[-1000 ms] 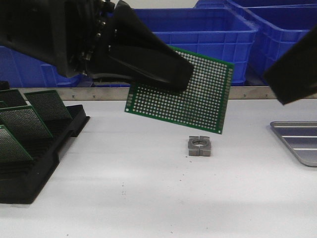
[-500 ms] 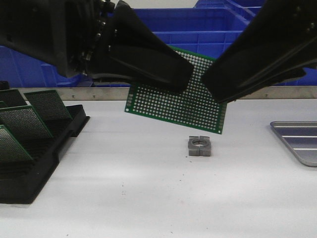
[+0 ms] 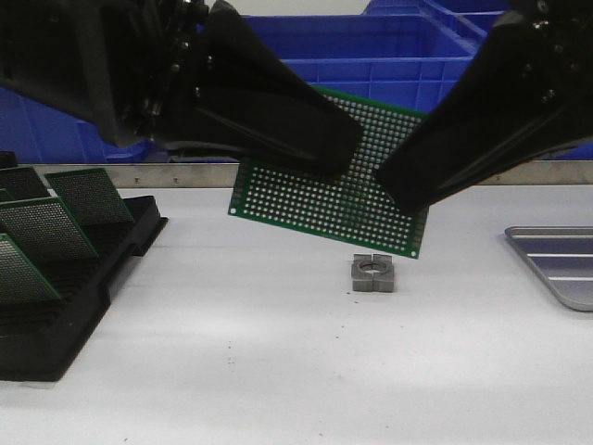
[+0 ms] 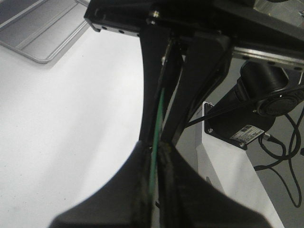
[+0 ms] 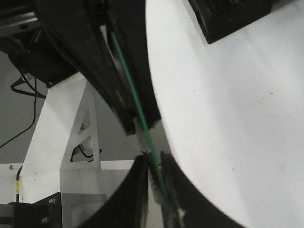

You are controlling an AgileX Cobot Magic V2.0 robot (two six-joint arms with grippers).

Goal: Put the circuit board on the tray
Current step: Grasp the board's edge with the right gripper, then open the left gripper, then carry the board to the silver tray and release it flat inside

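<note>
The circuit board [image 3: 315,209], green and full of holes, hangs tilted above the middle of the table. My left gripper [image 3: 338,153] is shut on its upper left part. My right gripper [image 3: 394,190] has come in from the right and is shut on the board's right side. In the left wrist view the board [image 4: 156,123] shows edge-on between the left gripper's [image 4: 155,145] jaws. The right wrist view shows the same thin green edge [image 5: 133,90] running into the right gripper [image 5: 154,159]. The tray [image 3: 556,264] lies at the table's right edge, also in the left wrist view [image 4: 42,28].
A black slotted rack [image 3: 83,297] holding several more green boards sits at the left. A small grey metal nut [image 3: 373,273] lies on the table just under the held board. Blue crates [image 3: 371,56] stand behind the table's rear edge.
My right gripper swung in from the upper right and closed on the board's right side. The board dipped and turned slightly. The left gripper kept its hold.
</note>
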